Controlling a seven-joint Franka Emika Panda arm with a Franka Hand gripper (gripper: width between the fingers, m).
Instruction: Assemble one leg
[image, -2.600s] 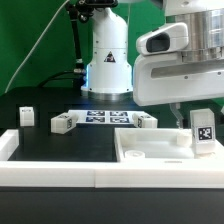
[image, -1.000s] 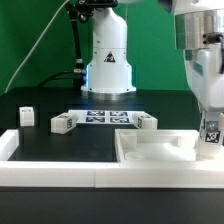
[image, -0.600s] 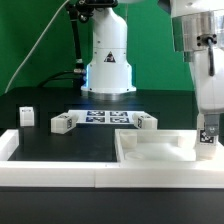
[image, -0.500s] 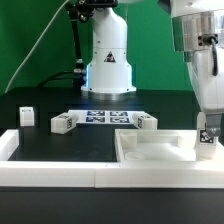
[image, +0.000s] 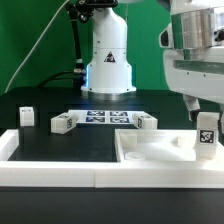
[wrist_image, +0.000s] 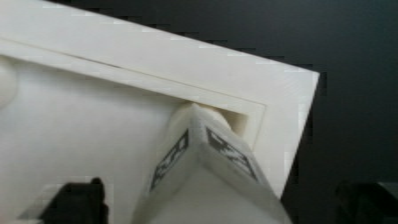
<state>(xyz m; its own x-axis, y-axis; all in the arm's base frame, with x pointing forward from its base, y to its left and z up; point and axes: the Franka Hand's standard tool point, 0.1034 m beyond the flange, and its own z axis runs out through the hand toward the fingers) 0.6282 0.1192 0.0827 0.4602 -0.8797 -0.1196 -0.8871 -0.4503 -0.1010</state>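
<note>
Leg (image: 204, 135) standing upright in the corner of the white panel (image: 150, 152) at the exterior view's right, long axis vertical, tag facing the camera. End effector (wrist_image: 228, 205) directly above it, fingers spread wide, one to each side in the wrist view, gripping nothing. Straight down to regrasp; only one arm present.

Hard to say whether the leg's foot is fully seated in its pocket: base hidden behind the panel's rim. Fingertips visible in the exterior view, arm body cut off at the frame's edge. Wrist view blurred, tag pattern unreadable. Two more small white legs (image: 64, 123) on the tabletop (image: 40, 140) by the marker board (image: 104, 118).
</note>
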